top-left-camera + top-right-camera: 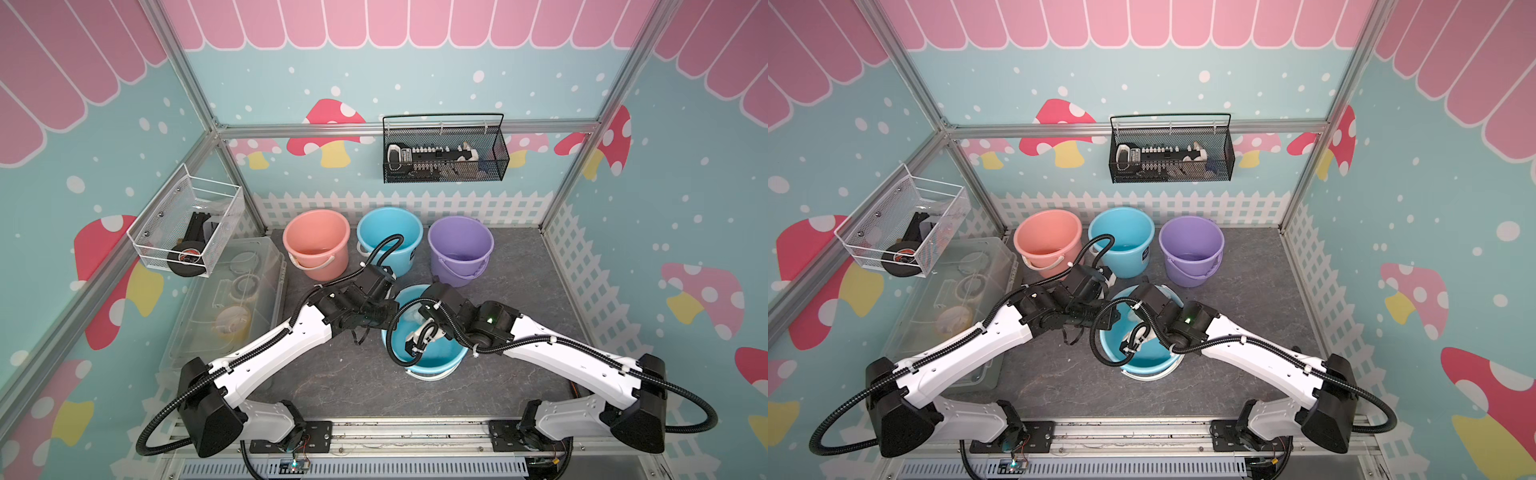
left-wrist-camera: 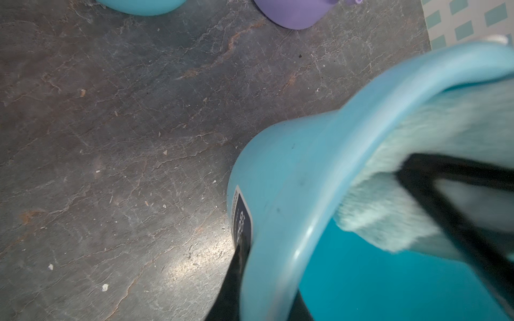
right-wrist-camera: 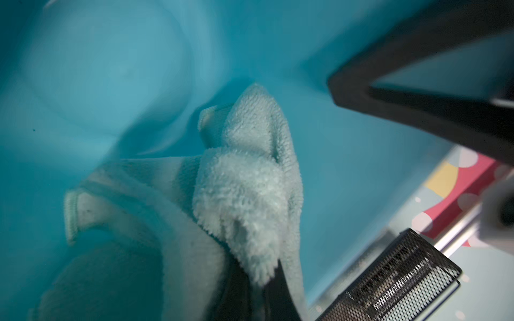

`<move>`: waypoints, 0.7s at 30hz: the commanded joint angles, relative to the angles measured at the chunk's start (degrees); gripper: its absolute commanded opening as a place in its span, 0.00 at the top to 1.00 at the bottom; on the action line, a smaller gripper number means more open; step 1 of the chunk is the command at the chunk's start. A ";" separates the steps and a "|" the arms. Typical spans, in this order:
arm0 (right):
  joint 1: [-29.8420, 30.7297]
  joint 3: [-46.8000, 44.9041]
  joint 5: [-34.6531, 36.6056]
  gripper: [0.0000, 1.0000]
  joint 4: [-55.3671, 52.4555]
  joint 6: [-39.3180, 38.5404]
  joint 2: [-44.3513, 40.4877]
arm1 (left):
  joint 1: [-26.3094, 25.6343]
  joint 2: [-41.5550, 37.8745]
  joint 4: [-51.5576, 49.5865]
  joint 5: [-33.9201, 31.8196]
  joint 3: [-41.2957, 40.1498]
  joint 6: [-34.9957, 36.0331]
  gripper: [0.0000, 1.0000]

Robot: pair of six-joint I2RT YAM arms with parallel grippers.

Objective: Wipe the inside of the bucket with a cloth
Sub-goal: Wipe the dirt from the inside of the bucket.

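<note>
My left jaws pinch the rim of the bucket, steadying it, I judge, so my right jaws, clamped on the cloth, can rub inside.

A dark navy label is sitting on the outer wall of the blue bucket in the left wrist view. Pale characters are running sideways across it, but blur is keeping them from being read. In a top view, a similar dark label is showing on the far blue bucket, too small to make out. No text is reading clearly anywhere.
</note>
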 commanded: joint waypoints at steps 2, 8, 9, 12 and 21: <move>-0.29 -1.69 -2.72 1.00 2.60 1.58 3.41 | 0.30 -1.85 1.83 0.96 2.04 -1.08 1.00; -2.86 -4.11 -10.51 1.00 7.00 5.97 8.02 | 0.30 -3.25 1.83 1.12 1.60 -1.60 1.00; -3.34 -4.39 -12.07 1.00 7.54 6.91 8.92 | 0.26 -3.57 1.80 1.12 1.52 -1.60 1.00; -4.66 -4.68 -17.00 1.00 8.68 9.60 11.32 | 0.30 -4.00 1.90 1.06 1.33 -1.74 1.00; -6.10 -0.85 -24.75 1.00 2.89 16.74 10.96 | 0.30 -3.85 1.92 -1.05 -0.04 -1.82 1.00</move>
